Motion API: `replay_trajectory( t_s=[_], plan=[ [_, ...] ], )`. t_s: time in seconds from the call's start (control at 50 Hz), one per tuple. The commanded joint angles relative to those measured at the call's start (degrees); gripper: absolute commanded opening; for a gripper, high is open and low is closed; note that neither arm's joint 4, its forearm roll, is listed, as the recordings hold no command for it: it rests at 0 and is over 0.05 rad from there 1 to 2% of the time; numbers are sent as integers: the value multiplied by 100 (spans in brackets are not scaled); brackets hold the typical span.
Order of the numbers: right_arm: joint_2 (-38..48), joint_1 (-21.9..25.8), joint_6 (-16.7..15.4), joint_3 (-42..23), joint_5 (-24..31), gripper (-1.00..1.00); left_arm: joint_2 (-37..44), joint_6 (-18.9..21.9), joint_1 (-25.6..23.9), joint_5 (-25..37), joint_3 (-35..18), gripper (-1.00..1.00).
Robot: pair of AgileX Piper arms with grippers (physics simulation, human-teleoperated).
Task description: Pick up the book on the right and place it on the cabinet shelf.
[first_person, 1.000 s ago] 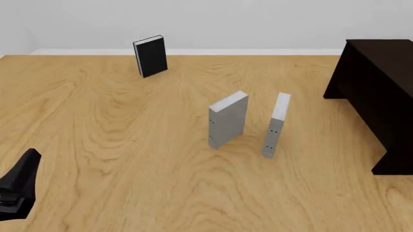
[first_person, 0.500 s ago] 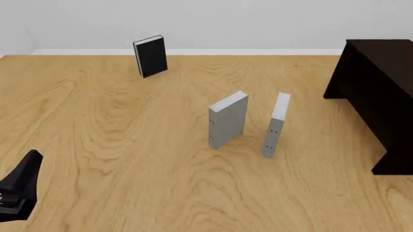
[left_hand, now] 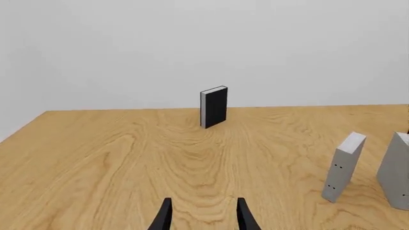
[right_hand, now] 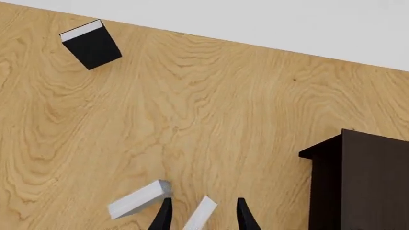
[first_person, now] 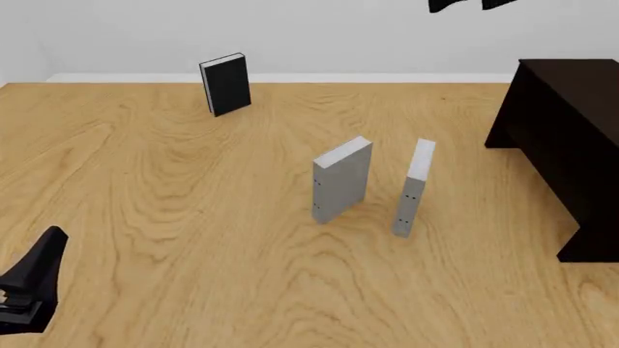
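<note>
Fingers of both grippers stand apart and grasp nothing: the left gripper (left_hand: pixel 203 216) sits low over the near left part of the wooden table (first_person: pixel 174 217), while the right gripper (right_hand: pixel 203 214) is high above the books, its tips framing the thin one. Mid-table, the book (first_person: pixel 413 188) stands upright, thin and light grey, with a white page edge and small dark dots on its spine; no lettering is legible. Just to its left, apart from it, stands the thicker grey book (first_person: pixel 341 180). At right is the dark cabinet shelf (first_person: pixel 566 138). Farthest back stands the black book (first_person: pixel 225 84).
</note>
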Motion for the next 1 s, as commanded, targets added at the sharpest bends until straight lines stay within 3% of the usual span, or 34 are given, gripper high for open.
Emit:
replay_trajectory(
  t_s=[0.02,0.42,0.48,0.58,0.62,0.66,0.72,0.82,0.9,0.94,0.96,1.0],
  plan=[
    [-3,-107,116,403,-202,100,-2,120,-33,-36,1,100],
    [-355,-106,394,1701,-1166,100,-2,296,-169,-108,-15,100],
    [-440,-274,488,1891,-1294,100,-2,315,-179,-97,-14,100],
    [-462,-169,690,2050,-1369,100,-2,333,-201,-90,-12,100],
    [-502,-254,894,2153,-1416,100,-2,325,-194,-90,-9,100],
    [-507,-211,792,2186,-1460,100,-2,331,-217,-80,-6,100],
    [-549,-255,940,2347,-1544,100,-2,336,-223,-72,-5,100],
    [-584,-308,844,2495,-1675,100,-2,347,-239,-42,-2,100],
    [-603,-310,978,2654,-1784,100,-1,331,-259,-28,-2,100],
    [-595,-307,829,2723,-1815,100,-1,330,-269,-17,-2,100],
    [-620,-347,951,2781,-1872,100,-1,328,-269,-21,-2,100],
    [-604,-348,863,2821,-1897,100,-1,320,-261,-19,-2,100]
  ],
)
